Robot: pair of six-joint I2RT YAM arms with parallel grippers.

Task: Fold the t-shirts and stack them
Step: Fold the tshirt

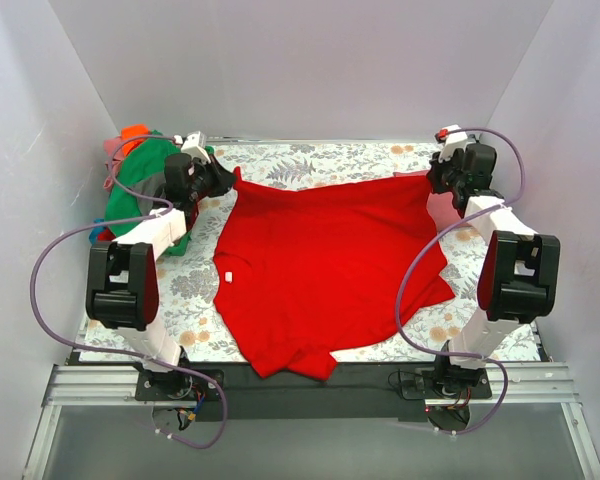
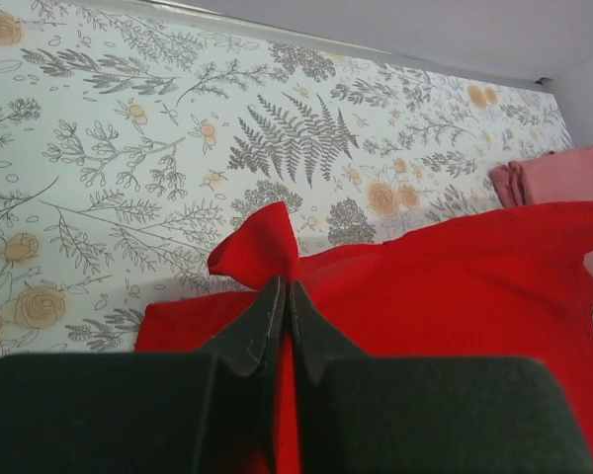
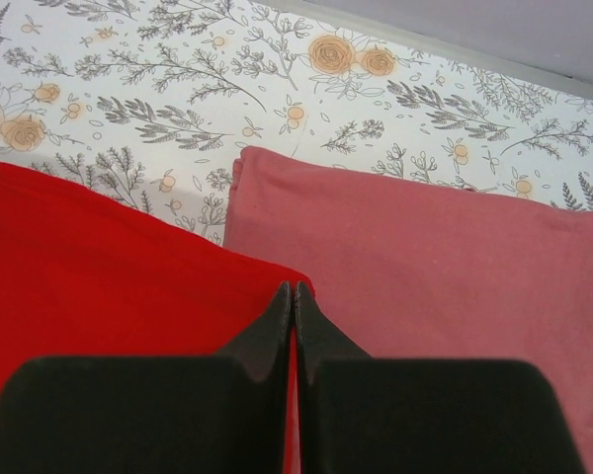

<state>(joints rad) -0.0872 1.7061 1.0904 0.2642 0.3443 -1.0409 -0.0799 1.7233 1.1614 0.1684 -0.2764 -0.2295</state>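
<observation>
— Where's the bright red t-shirt (image 1: 330,270)?
— Spread on the floral cloth (image 1: 320,155). The left gripper (image 2: 285,289) is clamped on its far-left corner, and the right gripper (image 3: 293,289) is pinched on its far-right corner.
— And beyond?
— A folded rose-red t-shirt (image 3: 425,257) just past the right fingers, and a green-and-orange shirt pile (image 1: 140,180) at far left.

Folded dull rose-pink cloth shirt (image 3: 425,257) cut off at right wrist view's right edge; crumpled green cloth shirt (image 1: 137,180) partly behind left arm (image 1: 165,225); small white label (image 1: 227,277) on bright red shirt (image 1: 330,270) unreadable.
</observation>
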